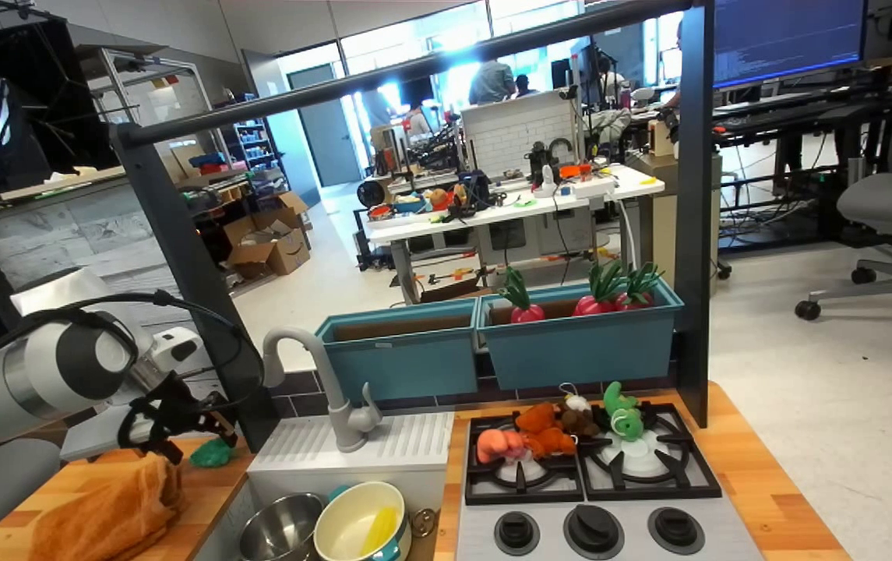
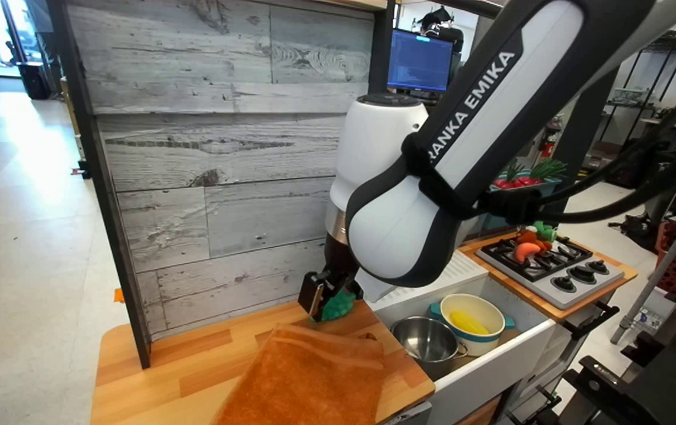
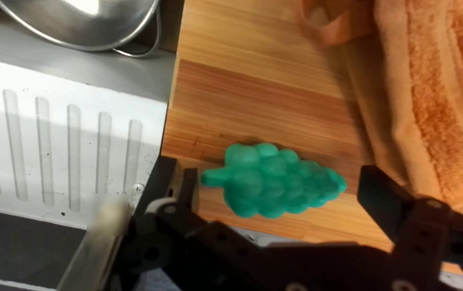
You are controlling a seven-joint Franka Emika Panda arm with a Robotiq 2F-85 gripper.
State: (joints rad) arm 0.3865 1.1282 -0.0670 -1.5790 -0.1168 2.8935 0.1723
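Observation:
A green toy bunch of grapes (image 3: 280,182) lies on the wooden counter (image 3: 263,93), its stem toward the sink side. My gripper (image 3: 278,182) is spread wide above it in the wrist view, one finger past the stem and the other past the tip. Gaps show at both ends, so neither finger seems to touch the grapes. The fingertips are close to the wood. An orange towel (image 3: 437,101) lies bunched beside the right finger. In both exterior views the arm reaches down over the grapes (image 1: 213,453), partly covering them.
Alongside the counter is a sink holding a steel pot (image 2: 426,339) and a cream pot (image 2: 473,313) with a yellow item inside. A grey faucet (image 1: 329,382) rises behind it. Plush toys lie on the stove (image 1: 594,506). A grey plank wall (image 2: 243,195) borders the counter.

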